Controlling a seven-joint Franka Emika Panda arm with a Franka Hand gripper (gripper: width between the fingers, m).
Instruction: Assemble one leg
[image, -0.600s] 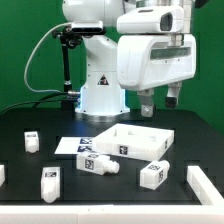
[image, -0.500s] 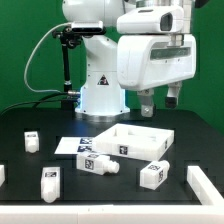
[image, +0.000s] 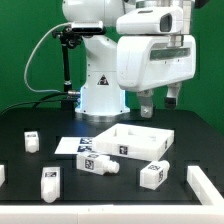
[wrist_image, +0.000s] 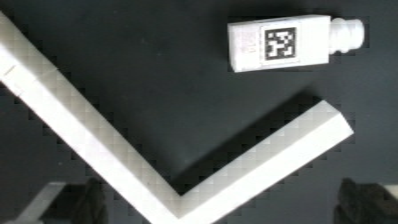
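While the gripper (image: 160, 103) hangs high above the front right corner of the counter (image: 195, 150), spread wide and empty, a leg (wrist_image: 249, 47) lies flat ahead of it. The leg's long axis runs roughly along the gripper's closing line. It is smooth, stubby white plastic, with its tag (wrist_image: 279, 41) facing up and a narrower peg end (wrist_image: 349, 34). I cannot tell which counter edge it is nearer.

Exterior view: low, facing the robot base (image: 100, 95) across the desk (image: 40, 118), mid-range, whole workspace in frame. Wrist view: rides at the hand (image: 159, 108), looks straight down, very close. Shared ground: the white panel (image: 140, 150), one corner only up close; the leg (wrist_image: 285, 42) beside it can't be matched.
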